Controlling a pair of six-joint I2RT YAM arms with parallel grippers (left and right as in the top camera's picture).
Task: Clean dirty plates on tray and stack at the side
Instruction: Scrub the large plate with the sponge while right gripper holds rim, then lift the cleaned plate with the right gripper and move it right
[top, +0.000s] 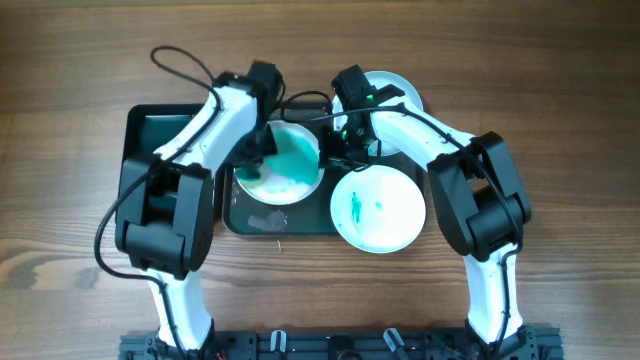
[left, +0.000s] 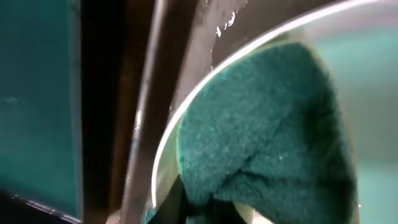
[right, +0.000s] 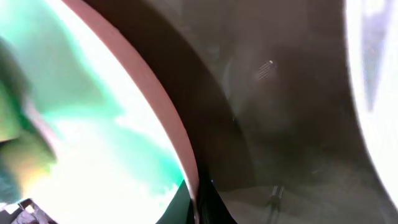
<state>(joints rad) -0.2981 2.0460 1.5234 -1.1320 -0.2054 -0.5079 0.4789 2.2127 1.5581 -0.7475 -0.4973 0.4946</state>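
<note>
Teal fuzzy sponge (left: 261, 124) rests on the round, smeared white plate (top: 295, 165).

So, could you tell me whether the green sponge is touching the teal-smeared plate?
Touching. The left wrist view shows the sponge lying flat against the plate just inside its rim, with no gap between them.
</note>
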